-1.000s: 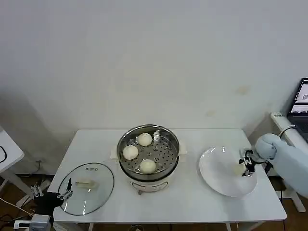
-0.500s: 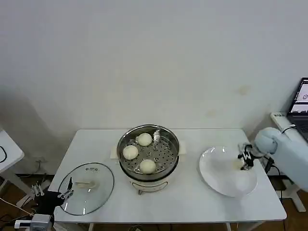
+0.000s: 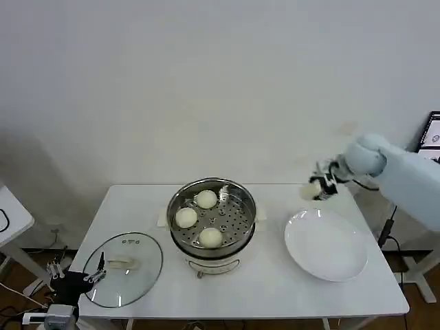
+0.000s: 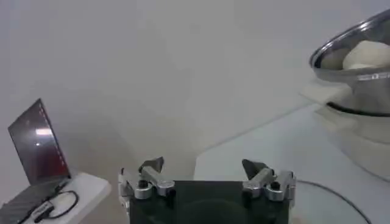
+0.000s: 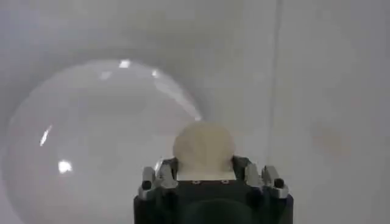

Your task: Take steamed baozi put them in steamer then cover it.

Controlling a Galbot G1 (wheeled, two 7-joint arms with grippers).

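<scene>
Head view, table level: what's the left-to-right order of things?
Left gripper at the table's left corner → glass lid → steamer holding three baozi → white plate, with the right gripper holding the fourth baozi above the plate's far rim.

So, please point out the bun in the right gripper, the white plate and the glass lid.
held bun [image 5: 203, 148], right wrist view, its rounded top
white plate [image 3: 326, 245], head view, bare middle
glass lid [image 3: 141, 271], head view, clear glass beside the handle
</scene>
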